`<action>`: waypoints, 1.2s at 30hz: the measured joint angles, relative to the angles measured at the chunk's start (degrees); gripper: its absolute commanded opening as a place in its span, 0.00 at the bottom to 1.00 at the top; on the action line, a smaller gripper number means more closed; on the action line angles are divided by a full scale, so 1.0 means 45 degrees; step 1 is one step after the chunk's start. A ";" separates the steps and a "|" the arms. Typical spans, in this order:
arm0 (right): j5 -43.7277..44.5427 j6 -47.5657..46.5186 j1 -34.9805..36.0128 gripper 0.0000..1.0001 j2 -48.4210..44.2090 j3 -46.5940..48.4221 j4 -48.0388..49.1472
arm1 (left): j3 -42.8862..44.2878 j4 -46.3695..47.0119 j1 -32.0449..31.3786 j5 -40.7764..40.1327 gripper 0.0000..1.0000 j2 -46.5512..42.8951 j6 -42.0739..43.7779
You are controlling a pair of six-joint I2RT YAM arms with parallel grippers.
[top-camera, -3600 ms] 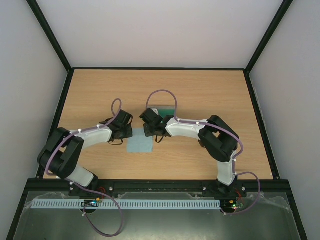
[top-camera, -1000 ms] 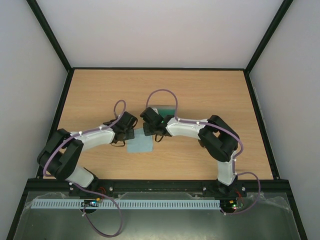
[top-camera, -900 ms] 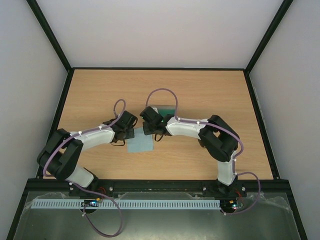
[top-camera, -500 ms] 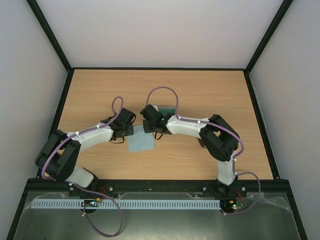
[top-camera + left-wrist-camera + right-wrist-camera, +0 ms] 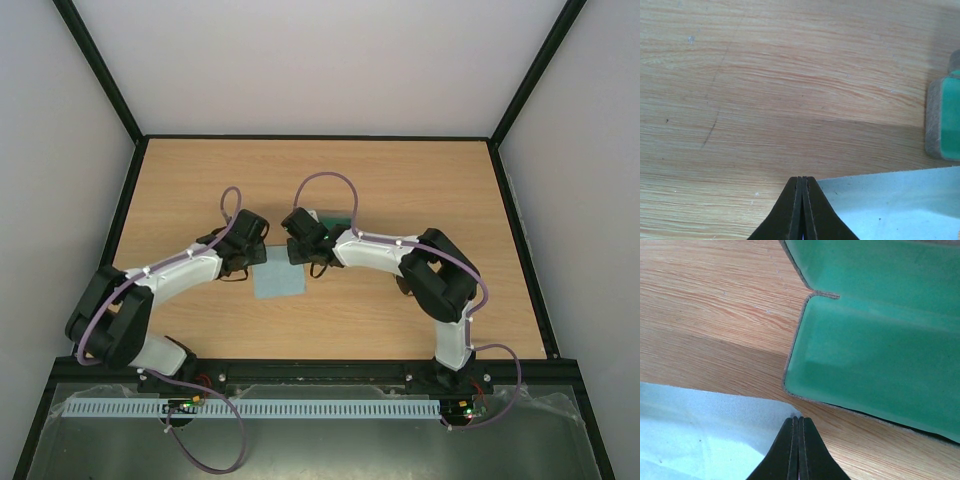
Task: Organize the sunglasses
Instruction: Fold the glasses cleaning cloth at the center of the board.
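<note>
**Both pincers shut at the far corners of the cloth**

My left pincer [image 5: 801, 179] is fully closed, its tips down at the left far corner of the light blue square cloth [image 5: 890, 207]. My right pincer [image 5: 797, 419] is closed too, at the cloth's right far corner. I cannot tell whether either has fabric caught between its tips.

The cloth lies around the middle of the light wooden table [image 5: 420, 180]. The grey oblong case with green lining [image 5: 880, 355] lies open just beyond it, toward the far edge.

The sunglasses show only in part. They are on the table, and my right forearm partly hides them.

I judge the step in hand to be shifting or folding the cloth. To do it well, I should:

- raise both corners together and evenly, so neither slips free
- keep the fabric lightly taut
- steer my right pincer clear of the case's rim
</note>
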 measured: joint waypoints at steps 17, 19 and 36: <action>-0.0335 -0.0097 -0.0019 0.01 -0.0903 -0.0675 0.0272 | -0.0515 -0.0107 0.0015 0.0408 0.02 -0.1030 0.0044; -0.0461 -0.0146 -0.0019 0.01 -0.1049 -0.0937 0.0408 | -0.0714 -0.0107 0.0015 0.0510 0.02 -0.1146 0.0044; -0.0865 -0.0340 0.0267 0.01 -0.1617 -0.1846 0.0884 | -0.1501 -0.0219 -0.0495 0.0782 0.02 -0.2346 -0.0311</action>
